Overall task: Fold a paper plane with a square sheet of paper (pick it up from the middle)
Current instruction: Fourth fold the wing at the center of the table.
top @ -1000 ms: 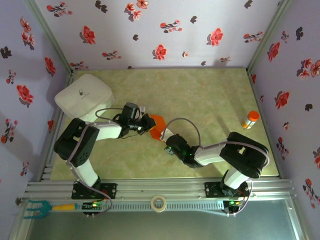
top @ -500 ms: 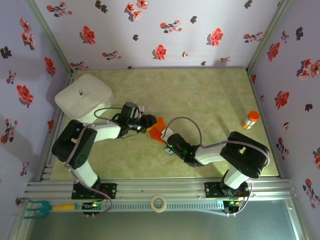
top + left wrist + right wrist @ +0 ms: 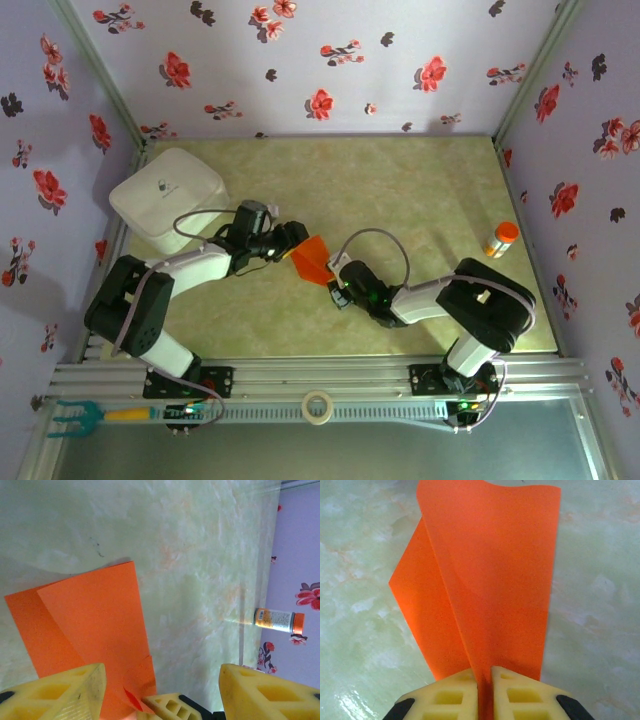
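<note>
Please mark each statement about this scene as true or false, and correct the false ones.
1. The right gripper is shut on the folded bright orange paper sheet. True.
2. The left gripper is clamped shut on that sheet. False: its jaws stand open.
3. The small orange-capped bottle is on the right side of the green marbled table, apart from the sheet. True.
4. The white plastic box sits at the table's far right corner. False: it is at the far left corner.

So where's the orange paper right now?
In the top view the orange paper is near the middle of the table, pinched at its near end by the right gripper, with the open left gripper just to its left.
</note>
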